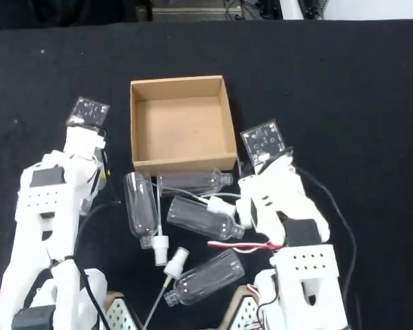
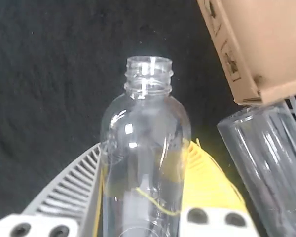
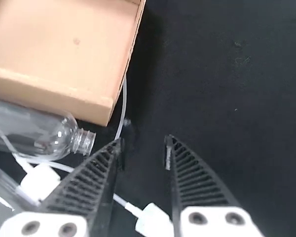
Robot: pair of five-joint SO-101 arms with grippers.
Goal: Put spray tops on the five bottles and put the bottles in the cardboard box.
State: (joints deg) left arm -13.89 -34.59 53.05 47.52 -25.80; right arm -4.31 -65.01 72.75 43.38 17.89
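A clear uncapped bottle (image 2: 145,148) stands between the grey and yellow fingers (image 2: 207,180) of my left gripper (image 2: 143,197), which is shut on it, left of the cardboard box (image 1: 182,124). Three more clear bottles lie in front of the box: one along its front wall (image 1: 193,182), one slanted (image 1: 203,218), one nearer me (image 1: 206,276). Another bottle (image 1: 141,205) lies beside a white spray top (image 1: 160,247). My right gripper (image 3: 143,150) hangs open by the box's front right corner, above a loose spray top (image 3: 155,222). Another spray top (image 3: 37,182) lies beside it.
A loose spray top with a long tube (image 1: 173,262) lies between the bottles. The left arm (image 1: 55,199) and right arm (image 1: 282,206) flank the bottle cluster. Black cloth covers the table (image 1: 344,89). The box's inside holds nothing.
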